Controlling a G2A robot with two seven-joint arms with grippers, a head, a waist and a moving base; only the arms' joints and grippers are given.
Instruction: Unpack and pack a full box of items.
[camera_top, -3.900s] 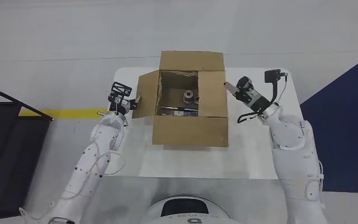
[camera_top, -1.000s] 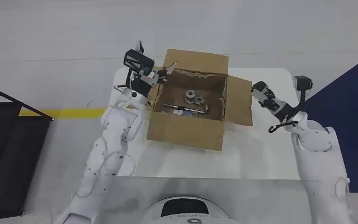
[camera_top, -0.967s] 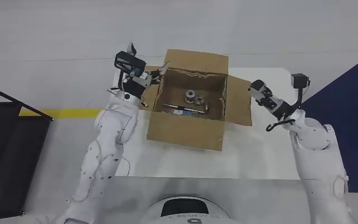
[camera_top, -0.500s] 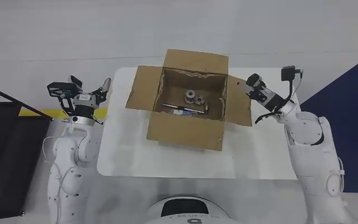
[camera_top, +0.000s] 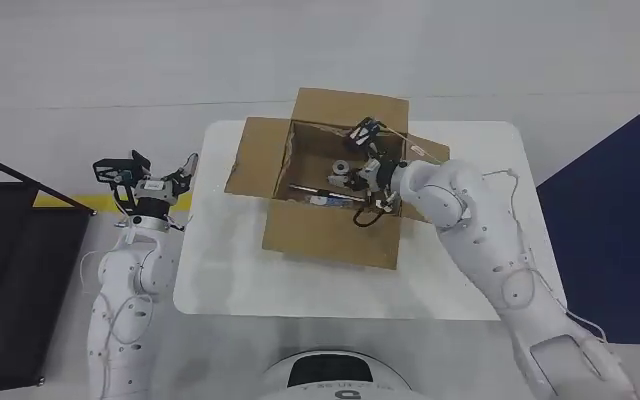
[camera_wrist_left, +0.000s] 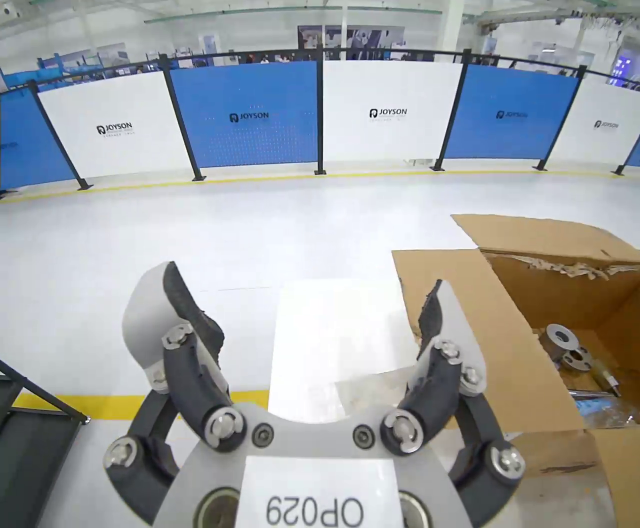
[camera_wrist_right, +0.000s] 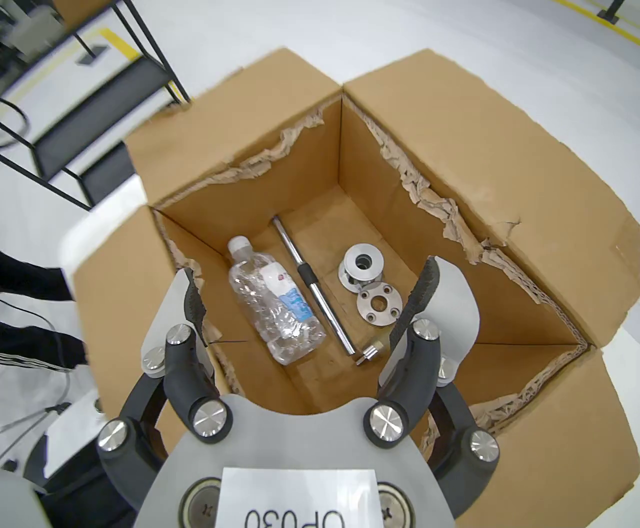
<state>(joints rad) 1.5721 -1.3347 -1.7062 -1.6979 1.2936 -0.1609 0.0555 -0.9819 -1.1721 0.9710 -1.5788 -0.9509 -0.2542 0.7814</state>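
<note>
Box (camera_top: 330, 235) flaps spread outward; right gripper (camera_wrist_right: 307, 290) gapes empty over its opening; left gripper (camera_wrist_left: 302, 290) gapes empty beside it; rod (camera_wrist_right: 312, 287) partly hidden by the right gripper.

One box (camera_wrist_right: 500, 165), bottle (camera_wrist_right: 275, 310), rod (camera_wrist_right: 312, 290); two discs (camera_wrist_right: 362, 262) (camera_wrist_right: 379, 303)

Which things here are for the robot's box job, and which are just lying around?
For the job: cardboard box, water bottle, metal rod, metal pulley, metal disc, right gripper with open fingers over the box.
Just lying about: black rack, blue and white fence panels, yellow floor line.
</note>
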